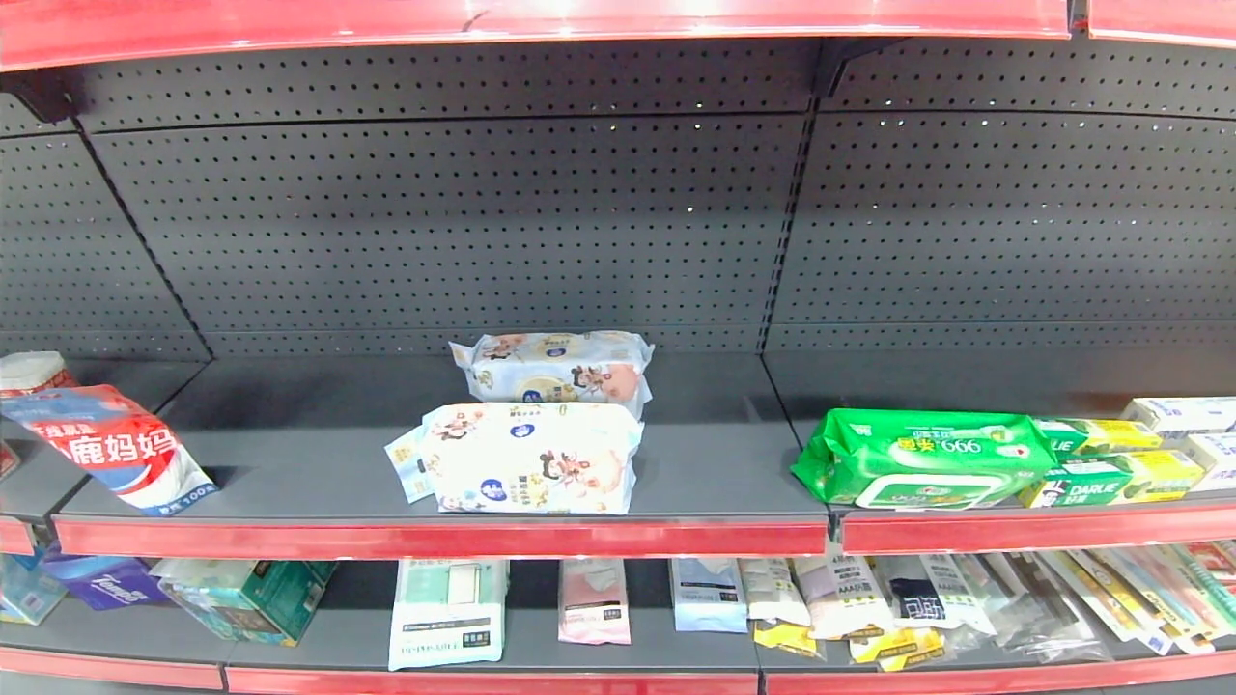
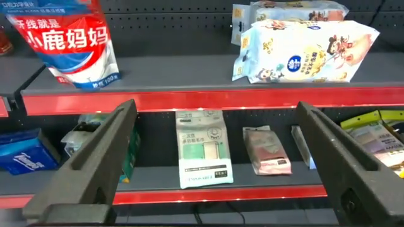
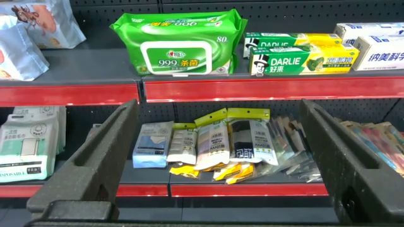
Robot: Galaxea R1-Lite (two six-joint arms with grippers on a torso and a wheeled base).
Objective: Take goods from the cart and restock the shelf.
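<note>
My left hand [image 2: 216,110] and right hand [image 3: 219,107] gaped wide, empty; white cartoon-printed wipe pack [image 1: 531,456] lay on grey metal shelf [image 1: 290,434].

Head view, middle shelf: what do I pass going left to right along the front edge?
Red, white and blue plastic bag → front white cartoon-printed soft pack → green soft wipes pack with a white lid flap → front green-and-yellow cardboard box.
</note>
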